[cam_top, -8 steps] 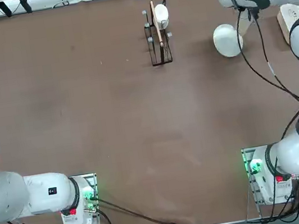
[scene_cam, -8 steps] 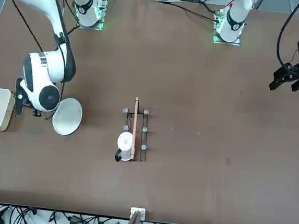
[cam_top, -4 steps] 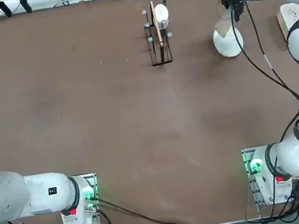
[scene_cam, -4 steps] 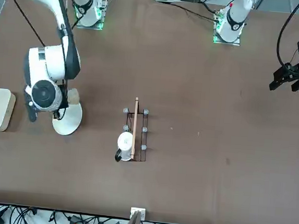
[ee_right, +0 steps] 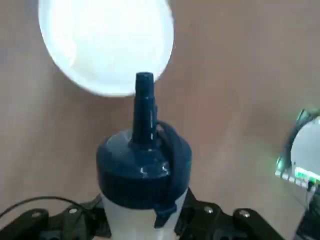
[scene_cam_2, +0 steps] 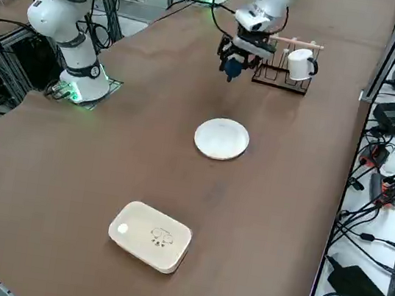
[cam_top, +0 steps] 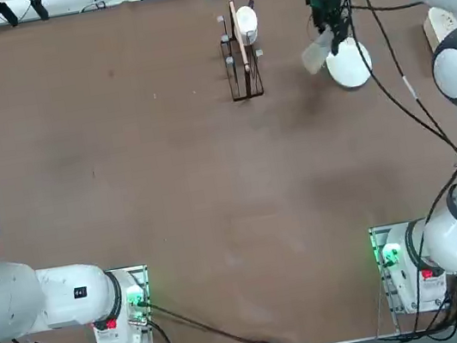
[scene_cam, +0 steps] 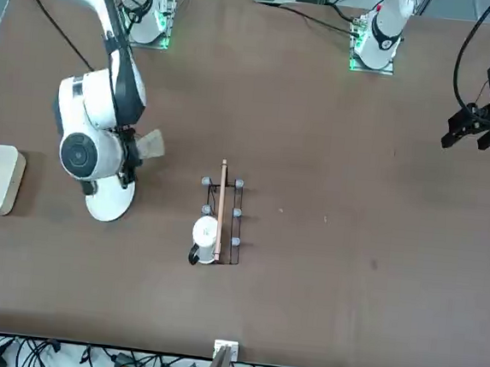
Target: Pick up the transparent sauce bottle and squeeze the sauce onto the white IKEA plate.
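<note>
The right gripper (ee_right: 145, 220) clenches the bottle (ee_right: 144, 175), tipped nozzle-first toward the plate (ee_right: 105, 45), apparently to squeeze sauce there.

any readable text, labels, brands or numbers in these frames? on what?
None readable.
White rounded box: faint printed marks on its lid, too small to read.
Transparent sauce bottle, held in the shut right tool: no label visible.
White plate: plain, no marking.
</note>
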`<state>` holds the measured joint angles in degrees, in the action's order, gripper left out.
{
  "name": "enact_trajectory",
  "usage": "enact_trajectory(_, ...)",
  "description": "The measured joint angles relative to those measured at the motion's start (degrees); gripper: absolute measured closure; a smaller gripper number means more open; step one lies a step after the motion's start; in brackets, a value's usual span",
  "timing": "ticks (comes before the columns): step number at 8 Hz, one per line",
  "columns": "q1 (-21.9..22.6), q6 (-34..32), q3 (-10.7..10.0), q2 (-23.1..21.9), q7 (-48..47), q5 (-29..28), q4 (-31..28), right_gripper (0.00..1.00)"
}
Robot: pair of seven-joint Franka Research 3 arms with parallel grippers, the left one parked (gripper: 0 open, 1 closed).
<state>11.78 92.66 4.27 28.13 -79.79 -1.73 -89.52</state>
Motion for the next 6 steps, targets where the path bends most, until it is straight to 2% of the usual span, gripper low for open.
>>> enact_trajectory(3, -2.9, 0.8, -0.7, 4.9, 12.2, -12.5, 0.1, 0.55)
enact_trajectory(6, -7.6, 1.0, -0.8, 8.2, 20.5, -18.7, 1.1, 0.55)
